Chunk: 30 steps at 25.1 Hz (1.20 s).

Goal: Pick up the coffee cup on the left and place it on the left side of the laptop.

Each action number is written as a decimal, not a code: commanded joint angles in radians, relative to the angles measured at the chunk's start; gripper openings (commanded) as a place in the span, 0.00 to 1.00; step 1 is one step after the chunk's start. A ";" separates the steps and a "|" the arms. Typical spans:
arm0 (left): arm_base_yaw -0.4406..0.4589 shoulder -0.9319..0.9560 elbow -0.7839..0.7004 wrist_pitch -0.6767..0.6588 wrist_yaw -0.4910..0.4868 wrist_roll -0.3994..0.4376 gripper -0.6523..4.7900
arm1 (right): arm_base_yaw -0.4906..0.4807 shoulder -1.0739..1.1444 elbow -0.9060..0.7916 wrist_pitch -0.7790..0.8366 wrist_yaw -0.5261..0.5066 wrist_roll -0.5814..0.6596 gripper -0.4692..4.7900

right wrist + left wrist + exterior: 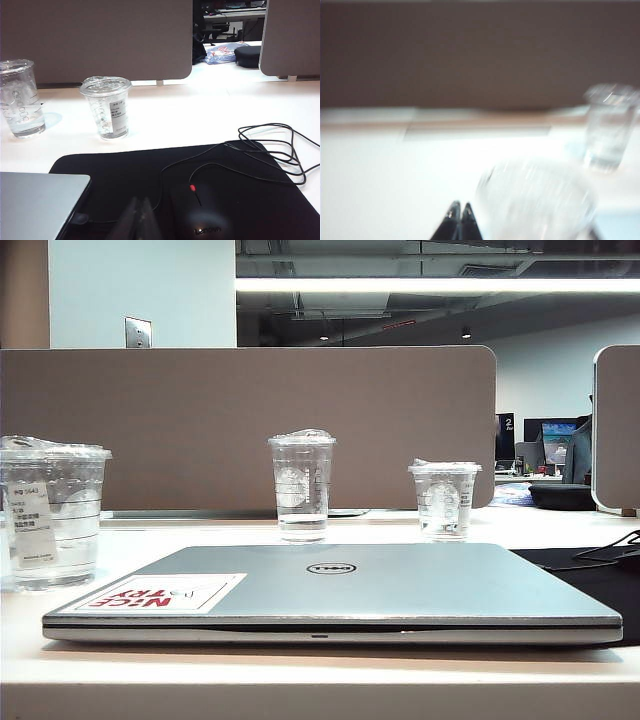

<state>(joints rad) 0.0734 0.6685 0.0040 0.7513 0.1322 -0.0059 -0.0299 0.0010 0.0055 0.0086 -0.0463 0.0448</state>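
The coffee cup [52,510], wide and clear with a white printed label and a crinkled film lid, stands upright on the table at the far left, just left of the laptop [400,585]. The laptop lies shut and flat in the middle, with a red-lettered sticker on its lid. Neither gripper shows in the exterior view. In the blurred left wrist view my left gripper [460,206] is shut and empty, with the coffee cup [535,200] close beside its tips. My right gripper [140,202] is shut and empty above a black mouse pad [125,172], beside the laptop's corner [35,200].
A taller narrow clear cup [302,485] and a short clear cup [444,498] stand behind the laptop. A black mouse [200,220] and its looped cable [270,150] lie on the pad. A brown partition [250,425] closes the back of the table.
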 commanded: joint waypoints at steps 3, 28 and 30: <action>0.044 -0.310 0.003 -0.462 -0.029 0.012 0.11 | -0.001 -0.002 -0.004 0.017 0.000 0.000 0.08; -0.042 -0.667 0.003 -0.732 -0.145 0.035 0.11 | -0.001 -0.002 -0.004 0.017 0.000 0.000 0.08; -0.042 -0.667 0.003 -0.711 -0.146 0.037 0.11 | -0.001 -0.002 -0.004 0.017 0.000 0.000 0.08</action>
<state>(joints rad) 0.0322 0.0017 0.0036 0.0029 -0.0185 0.0265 -0.0311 0.0010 0.0055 0.0086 -0.0463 0.0448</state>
